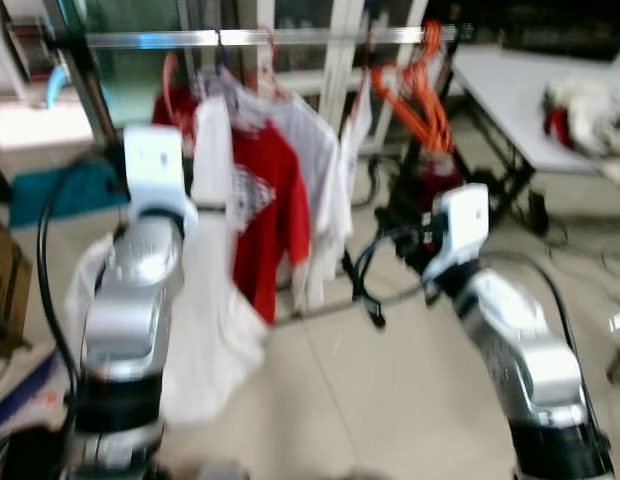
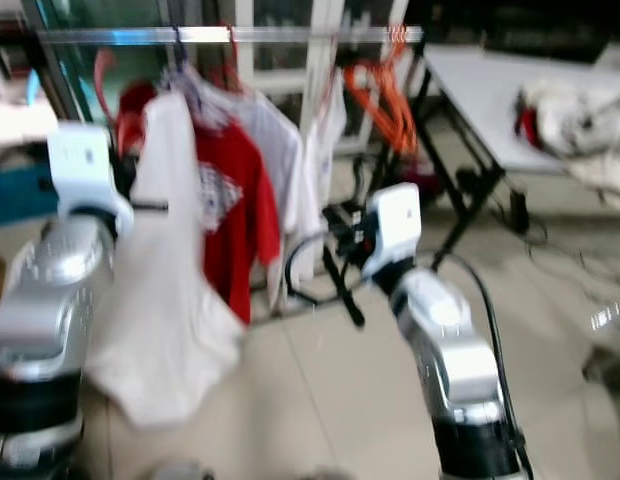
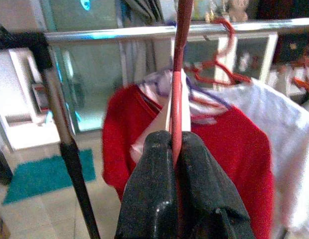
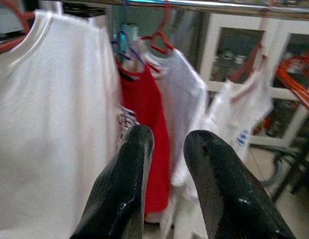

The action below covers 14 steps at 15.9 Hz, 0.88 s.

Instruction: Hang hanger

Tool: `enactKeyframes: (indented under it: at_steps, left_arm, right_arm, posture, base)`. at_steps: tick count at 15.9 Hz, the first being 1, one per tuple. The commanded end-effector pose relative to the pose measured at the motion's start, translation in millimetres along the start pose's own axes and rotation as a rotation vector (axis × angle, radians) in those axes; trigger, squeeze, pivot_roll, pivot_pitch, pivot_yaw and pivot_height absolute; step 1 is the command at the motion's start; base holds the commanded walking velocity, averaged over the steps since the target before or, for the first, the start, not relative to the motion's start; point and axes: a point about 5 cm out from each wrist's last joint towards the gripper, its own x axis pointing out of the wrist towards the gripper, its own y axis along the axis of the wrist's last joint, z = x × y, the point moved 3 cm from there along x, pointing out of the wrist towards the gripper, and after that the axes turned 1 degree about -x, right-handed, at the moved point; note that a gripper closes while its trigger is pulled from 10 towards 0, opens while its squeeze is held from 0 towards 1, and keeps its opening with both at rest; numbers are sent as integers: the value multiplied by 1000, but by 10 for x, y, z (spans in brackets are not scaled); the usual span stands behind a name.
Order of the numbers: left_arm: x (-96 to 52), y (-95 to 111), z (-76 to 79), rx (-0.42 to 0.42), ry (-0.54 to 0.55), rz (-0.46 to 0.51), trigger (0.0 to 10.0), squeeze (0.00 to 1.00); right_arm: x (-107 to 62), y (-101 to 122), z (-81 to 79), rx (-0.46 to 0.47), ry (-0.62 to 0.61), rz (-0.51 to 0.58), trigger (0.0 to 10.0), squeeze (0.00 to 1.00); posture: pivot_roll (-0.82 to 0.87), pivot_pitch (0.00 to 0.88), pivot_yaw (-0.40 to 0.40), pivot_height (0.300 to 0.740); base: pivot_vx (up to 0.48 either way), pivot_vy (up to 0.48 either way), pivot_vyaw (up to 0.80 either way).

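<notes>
My left gripper (image 3: 175, 142) is shut on the shaft of a red hanger (image 3: 178, 74), which carries a white shirt (image 1: 215, 300) hanging in front of my left arm. The hanger's hook (image 1: 168, 85) is near the silver clothes rail (image 1: 250, 38), at its left part; whether it rests on the rail I cannot tell. My right gripper (image 4: 168, 137) is open and holds nothing; it points at the hung clothes from the right. The pictures are blurred.
On the rail hang a red shirt (image 1: 275, 210), white shirts (image 1: 320, 150) and a bunch of bare orange hangers (image 1: 420, 90). A black rack upright (image 3: 70, 149) stands at the left. A white table (image 1: 510, 90) bearing a white bundle (image 1: 590, 115) is at the right.
</notes>
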Motion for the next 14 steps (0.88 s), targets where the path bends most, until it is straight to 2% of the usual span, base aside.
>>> enactKeyframes:
  at_steps: [1, 3, 4, 7, 8, 10, 11, 13, 14]
  left_arm:
    - [25, 87, -71, 26, 30, 38, 10000, 0]
    - [-4, 85, -170, 33, 88, 29, 10000, 0]
    - [-10, 89, -163, 36, 79, 31, 10000, 0]
    - [-3, 56, -113, 49, 58, 26, 10000, 0]
    - [11, 60, -76, 40, 43, 24, 10000, 0]
    - [15, 81, -62, 45, 36, 26, 10000, 0]
    - [17, 83, -51, 44, 25, 24, 10000, 0]
    - [25, 74, -31, 54, 8, 15, 10000, 0]
    - [28, 60, -24, 64, 2, 16, 10000, 0]
  right_arm:
    - [29, 30, -88, -10, 57, 1, 10000, 0]
    - [-19, 19, -18, -30, 81, -15, 10000, 0]
    - [-25, 14, 6, -8, 77, -24, 10000, 0]
    - [-7, 4, 32, -46, 64, -30, 10000, 0]
    - [6, 2, 58, -24, 38, -24, 10000, 0]
    - [-16, 90, 62, 42, 24, 34, 10000, 0]
    - [-67, 259, -19, 169, 87, 140, 10000, 0]
    - [-179, 471, -148, 319, 216, 265, 10000, 0]
    - [-225, 484, -186, 339, 257, 265, 10000, 0]
  posture:
    - [60, 60, -82, 740]
    - [65, 66, -78, 740]
    - [66, 67, -78, 740]
    - [71, 68, -82, 740]
    - [71, 69, -82, 740]
    - [66, 76, -77, 740]
    - [65, 79, -74, 740]
    - [60, 83, -64, 740]
    - [59, 81, -52, 740]
  base:
    - [416, 0, 0]
    - [420, 0, 0]
    - [420, 0, 0]
    - [423, 0, 800]
    - [420, 0, 0]
    - [420, 0, 0]
    - [428, 0, 0]
    - [424, 0, 0]
    - [424, 0, 0]
